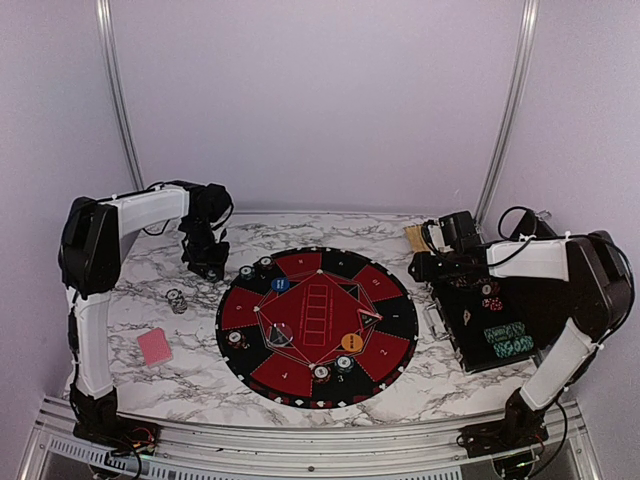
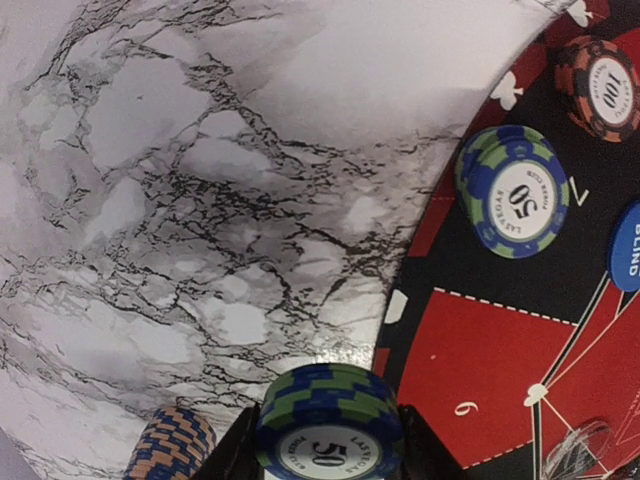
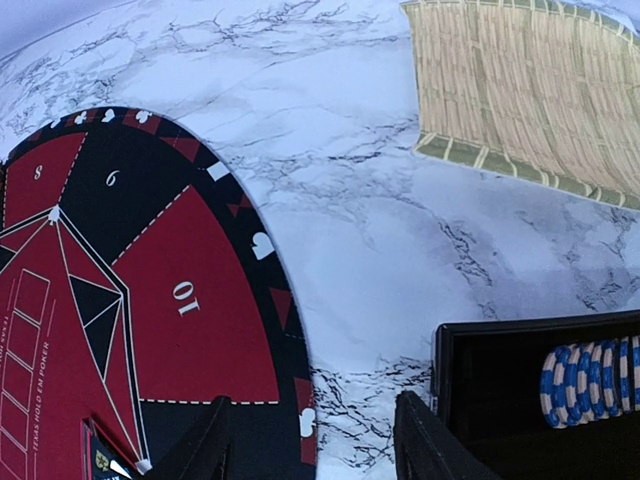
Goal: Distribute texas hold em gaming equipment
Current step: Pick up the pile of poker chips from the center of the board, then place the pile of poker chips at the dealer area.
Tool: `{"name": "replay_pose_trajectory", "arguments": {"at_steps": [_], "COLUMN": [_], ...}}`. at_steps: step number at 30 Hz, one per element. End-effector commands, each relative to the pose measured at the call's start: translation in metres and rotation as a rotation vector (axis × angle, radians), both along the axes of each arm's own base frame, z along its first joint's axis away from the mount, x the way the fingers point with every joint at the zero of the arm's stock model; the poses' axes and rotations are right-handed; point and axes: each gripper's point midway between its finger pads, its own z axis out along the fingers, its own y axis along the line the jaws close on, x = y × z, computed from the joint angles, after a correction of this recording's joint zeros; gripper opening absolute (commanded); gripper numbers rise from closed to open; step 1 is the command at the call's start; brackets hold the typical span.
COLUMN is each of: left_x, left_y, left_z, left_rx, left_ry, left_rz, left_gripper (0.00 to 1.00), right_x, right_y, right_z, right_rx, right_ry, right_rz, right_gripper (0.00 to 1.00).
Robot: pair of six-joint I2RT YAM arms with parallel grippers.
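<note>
Marbled tabletop (image 1: 190,385) fills my top view, round mat (image 1: 316,300) at centre. My left gripper (image 2: 328,455), low in its wrist view, is clamped on a blue-green chip stack (image 2: 328,415). My right gripper (image 3: 315,445) stands wide and empty, black case (image 3: 470,390) at its lower right. Pink card (image 1: 155,346) lies lower left.

"50" chip (image 2: 513,192), "BLIND" btn (image 2: 628,245), "10" mat (image 3: 200,330)
</note>
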Motion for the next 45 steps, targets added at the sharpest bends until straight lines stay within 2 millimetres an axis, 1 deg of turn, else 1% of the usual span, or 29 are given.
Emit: {"name": "replay_pose_trajectory", "arguments": {"at_steps": [1,7,12,14,23,30,36,42,45], "left_x": [-0.016,-0.039,-0.063,-0.074,-0.113,-0.141,-0.172,-0.193,-0.202], "left_y": [-0.008,-0.028,-0.046,-0.05,-0.068,-0.077,-0.087,-0.089,-0.09], "left_z": [0.026,0.033,0.038,0.037,0.038,0.032,0.025,0.02,0.014], "left_rx": [-0.017,-0.021,-0.027,-0.024,-0.031,-0.043,-0.058,-0.084,-0.086], "left_ry": [-0.021,-0.021,-0.018,-0.009,-0.009,-0.013,-0.011,-0.028,-0.03], "left_rz": [-0.011,-0.05,-0.085,-0.095,-0.112,-0.105,-0.102,-0.067,-0.057], "left_gripper": [0.38,0.38,0.38,0.38,0.39,0.39,0.39,0.4,0.4], "right_x": [0.005,0.005,0.004,0.004,0.003,0.002,0.0,0.0,-0.001], "right_y": [-0.001,0.0,0.0,0.001,0.001,0.002,0.001,0.001,0.001], "right_z": [0.019,0.019,0.018,0.019,0.021,0.023,0.027,0.031,0.033], "right_rx": [0.026,0.031,0.031,0.034,0.04,0.046,0.049,0.051,0.05], "right_ry": [-0.048,-0.047,-0.043,-0.046,-0.05,-0.055,-0.064,-0.073,-0.077], "right_rz": [-0.006,0.0,0.002,0.004,0.005,0.009,0.009,0.008,0.008], "right_gripper": [0.53,0.53,0.53,0.53,0.53,0.53,0.53,0.52,0.53]}}
